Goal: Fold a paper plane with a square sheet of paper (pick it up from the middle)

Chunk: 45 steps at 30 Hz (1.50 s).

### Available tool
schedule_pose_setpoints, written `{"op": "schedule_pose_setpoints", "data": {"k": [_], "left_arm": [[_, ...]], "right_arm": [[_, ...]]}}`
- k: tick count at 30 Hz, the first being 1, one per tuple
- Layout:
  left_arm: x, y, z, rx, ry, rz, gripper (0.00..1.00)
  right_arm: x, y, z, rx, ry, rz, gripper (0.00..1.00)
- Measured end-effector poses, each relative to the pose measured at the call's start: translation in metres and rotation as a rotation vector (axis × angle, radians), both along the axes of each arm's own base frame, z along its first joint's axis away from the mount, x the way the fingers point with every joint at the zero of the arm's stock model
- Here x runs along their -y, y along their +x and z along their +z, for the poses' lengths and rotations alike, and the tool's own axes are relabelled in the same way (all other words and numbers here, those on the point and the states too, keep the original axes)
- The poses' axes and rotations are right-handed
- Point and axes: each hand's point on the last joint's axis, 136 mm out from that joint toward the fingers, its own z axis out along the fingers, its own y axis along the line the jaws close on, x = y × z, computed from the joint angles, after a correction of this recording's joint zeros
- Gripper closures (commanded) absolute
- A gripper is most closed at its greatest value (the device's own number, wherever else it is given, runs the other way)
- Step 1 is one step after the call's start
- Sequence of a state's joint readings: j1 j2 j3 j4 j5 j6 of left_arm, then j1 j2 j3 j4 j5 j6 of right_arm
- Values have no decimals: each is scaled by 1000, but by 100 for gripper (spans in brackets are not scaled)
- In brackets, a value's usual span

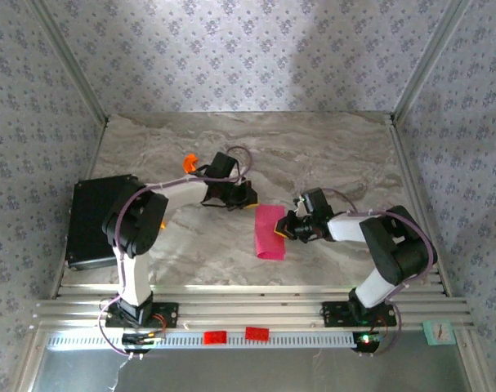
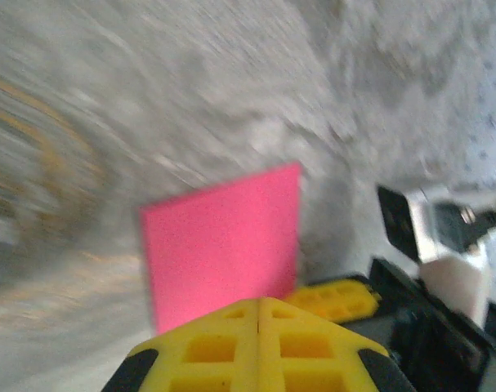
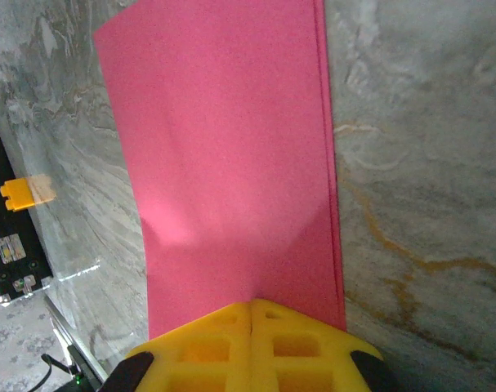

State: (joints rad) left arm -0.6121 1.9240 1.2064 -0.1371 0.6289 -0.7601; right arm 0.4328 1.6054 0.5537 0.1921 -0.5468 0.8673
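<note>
Pink sheet [image 1: 270, 233] lies flat on the table, folded to a narrow rectangle, between the two grippers.
Doubled edge runs along one long side in the right wrist view. The right gripper [image 3: 250, 306] has its fingers pressed together, tip at the sheet's long edge; can't tell if any paper is pinched. The left gripper [image 2: 258, 304] is also pressed together, holding nothing, near a sheet corner. Surface: grey marble-look tabletop [image 1: 329, 155], aluminium rails [image 1: 256, 309] at front, black box [image 1: 92, 220] at left edge, small orange piece [image 1: 190, 162] beyond the left wrist. Walls: grey floral wallpaper [image 1: 231, 49]. Red tags [image 1: 215, 336] on front rail, print too small to read.
</note>
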Motion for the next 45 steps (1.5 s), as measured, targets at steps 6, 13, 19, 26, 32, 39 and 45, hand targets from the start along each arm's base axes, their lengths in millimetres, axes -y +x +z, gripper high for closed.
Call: {"op": "schedule_pose_setpoints", "data": {"k": [6,13,19,26,32,39,45], "left_arm": [[10,-40,-13,-87,-16,-91,100],[5,-54,-32,-152,-4,-104,100],[-7,-66,-54,-165,31,-131,100],[-9,-65,-54,-114,49,-156,100],[-14,-63,-45,-107,98,-115,100],[4,-72,-32,-98,90,-127,100],[2,-81,-50,-144,119,-126,100]], "right_arm": [[1,0,0,7,-3,-9,100],[1,0,0,9,-2,-10,100],[1,0,0,12,-1,-9,100],[1,-1,-1,20,5,-8,100],[1,-1,0,23,8,-11,100],[1,-1,0,22,8,-15,100],[1,-1,0,24,8,-16,100]]}}
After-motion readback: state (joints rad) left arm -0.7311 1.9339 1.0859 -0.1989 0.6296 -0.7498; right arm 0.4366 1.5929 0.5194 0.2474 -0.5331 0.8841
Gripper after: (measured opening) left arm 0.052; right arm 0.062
